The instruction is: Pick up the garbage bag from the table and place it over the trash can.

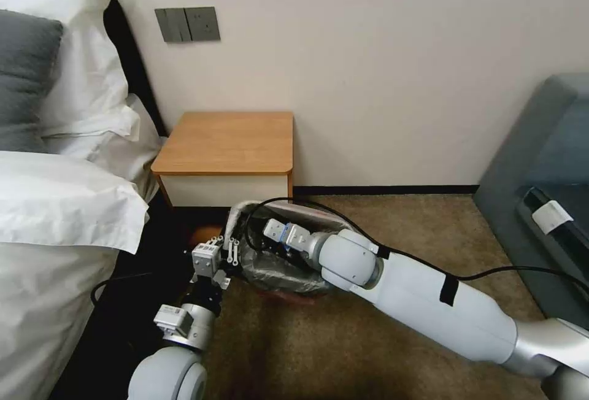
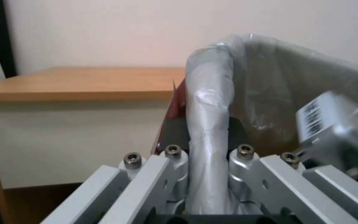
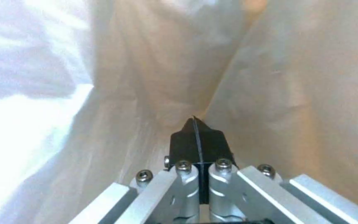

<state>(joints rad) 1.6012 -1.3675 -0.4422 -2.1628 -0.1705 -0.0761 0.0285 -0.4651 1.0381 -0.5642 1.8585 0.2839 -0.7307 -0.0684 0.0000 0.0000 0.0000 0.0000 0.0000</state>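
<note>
The left gripper [image 2: 208, 149] clamps the bag-covered rim of the trash can [image 1: 245, 213] to pin the garbage bag [image 2: 212, 102], while the right gripper [image 3: 198, 132], fingers pressed together and empty, reaches inside, apparently seating the liner.

Right pincer [image 1: 265, 246] tips are hidden inside the garbage bag [image 1: 279, 274]; trash can walls are covered by it.

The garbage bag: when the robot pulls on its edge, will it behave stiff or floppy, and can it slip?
Probably floppy: the garbage bag folds and crinkles over the trash can rim where the left pincer clamps it. Probably very light, being thin and translucent. It may slip or tear if tugged; the right pincer, shut, pushes inside it, and the film yields into folds.
</note>
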